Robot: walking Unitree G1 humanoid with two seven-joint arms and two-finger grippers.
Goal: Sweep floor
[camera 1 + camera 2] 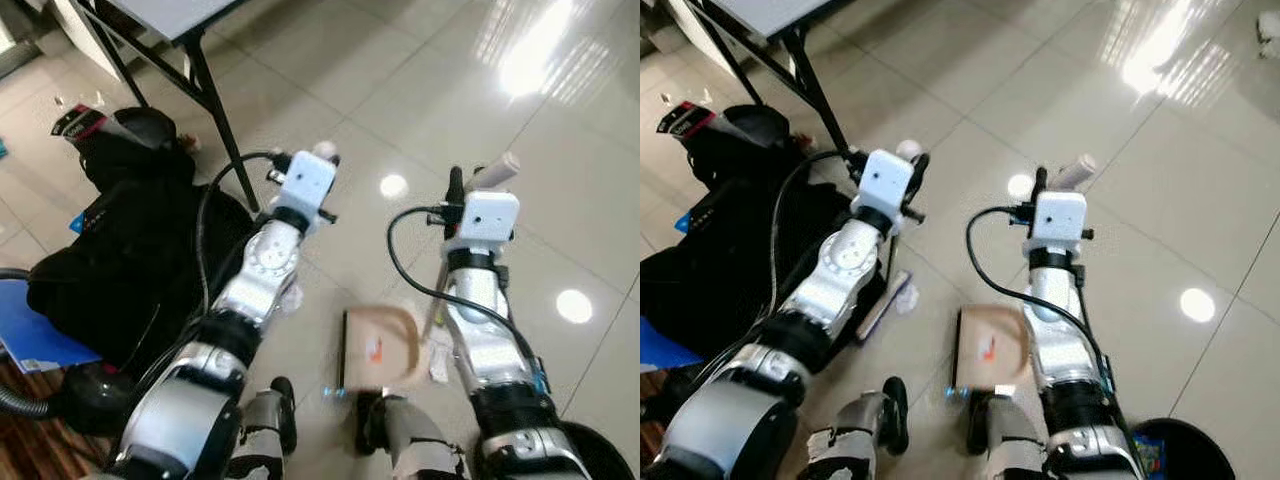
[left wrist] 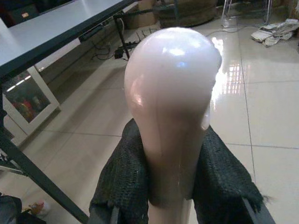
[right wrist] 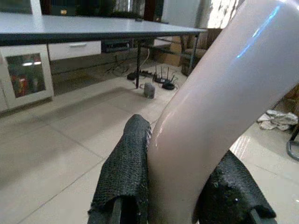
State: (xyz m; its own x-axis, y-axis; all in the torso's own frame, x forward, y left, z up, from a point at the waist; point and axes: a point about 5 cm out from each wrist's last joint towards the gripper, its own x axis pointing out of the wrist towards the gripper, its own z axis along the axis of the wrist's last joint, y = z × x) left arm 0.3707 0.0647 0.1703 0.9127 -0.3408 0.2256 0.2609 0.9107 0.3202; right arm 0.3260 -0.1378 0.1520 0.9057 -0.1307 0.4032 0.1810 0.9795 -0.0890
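Left claw (image 2: 170, 186) clamped on pale pink plastic broom handle (image 2: 170, 107); right claw (image 3: 180, 186) clamped on tan plastic dustpan's handle (image 3: 219, 93). Dustpan (image 1: 380, 345) on glossy tiled floor (image 1: 560, 170) below right arm, white paper scraps (image 1: 906, 296) toward left.

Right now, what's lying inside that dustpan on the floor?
The dustpan looks empty; the small orange mark is a sticker. The right arm covers its right edge, so anything there is hidden.
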